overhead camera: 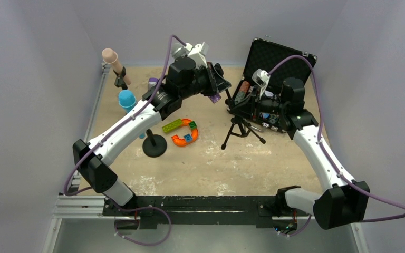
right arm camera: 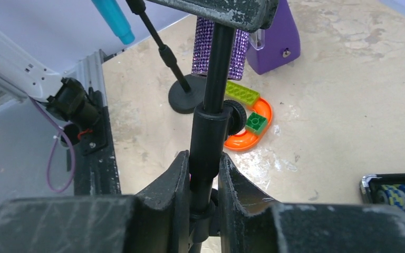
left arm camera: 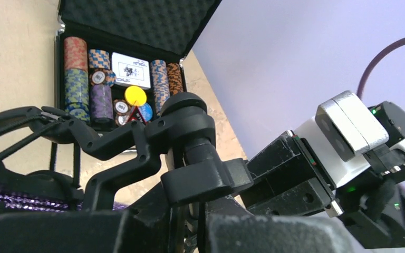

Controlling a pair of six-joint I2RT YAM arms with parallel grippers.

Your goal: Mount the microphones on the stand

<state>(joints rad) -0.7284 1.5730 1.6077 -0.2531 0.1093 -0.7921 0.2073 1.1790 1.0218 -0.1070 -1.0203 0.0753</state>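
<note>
Black right tool [right arm camera: 204, 163]: fingers shut on the upright pole [right arm camera: 216, 68] of the tripod stand [overhead camera: 241, 130], bracing it.
Left tool [overhead camera: 214, 90]: far centre, just left of the tripod head; appears closed on a thin part of the stand's head, though the grip itself is poorly shown.
Purple microphone: hangs upright just behind the pole, seated in the clip [left arm camera: 190, 142].
Pink microphone [overhead camera: 114, 60]: far left, seated in a black clip.
Blue microphone [overhead camera: 127, 99]: left, apparently on the round-based stand [overhead camera: 154, 145]; the join is hidden by the arm.
Step in hand: third microphone already in the tripod clip, the stand's head being adjusted.
Next move calls for: finishing the adjustment of the stand's head and letting go of it.
Surroundings: poker-chip case [overhead camera: 279, 60] far right, purple metronome [right arm camera: 277, 37], toy bricks [overhead camera: 182, 132] on the tabletop [overhead camera: 211, 163].
</note>
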